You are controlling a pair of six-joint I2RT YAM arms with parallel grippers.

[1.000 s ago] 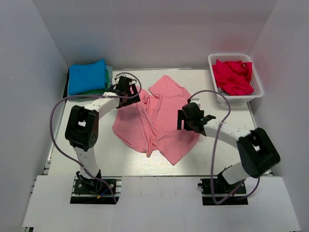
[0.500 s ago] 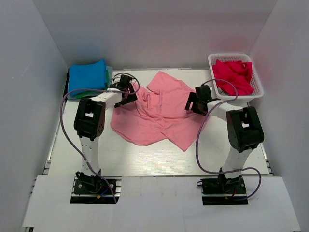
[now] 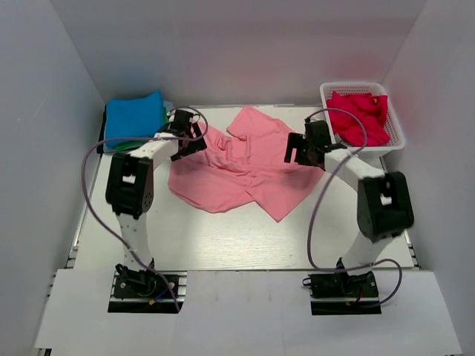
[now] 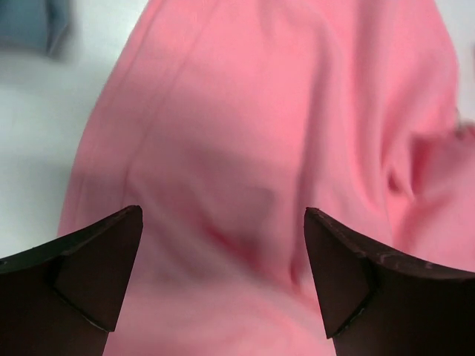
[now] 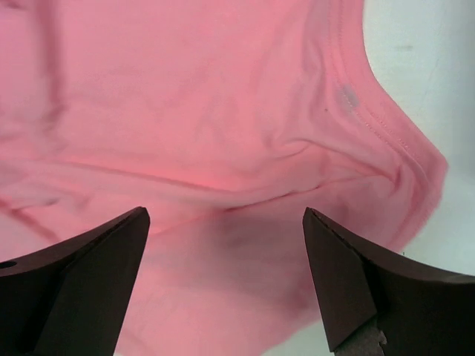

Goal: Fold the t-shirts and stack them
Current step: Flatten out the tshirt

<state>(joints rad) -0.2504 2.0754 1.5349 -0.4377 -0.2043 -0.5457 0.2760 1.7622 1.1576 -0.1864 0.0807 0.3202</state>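
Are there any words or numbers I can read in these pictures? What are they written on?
There are none: no words, numbers or signs can be read in any view.
The pink t-shirt is plain; the small grey spot near its hem is only a mark, not a letter.
The blue t-shirt, the red t-shirt and the white basket show no labels.

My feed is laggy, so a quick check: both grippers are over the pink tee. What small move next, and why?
Probably lower both and pinch the cloth. The left gripper and right gripper are open over the pink t-shirt, holding nothing, the right one near a stitched hem. The shirt lies rumpled with folds, so it likely needs pulling flat before folding.
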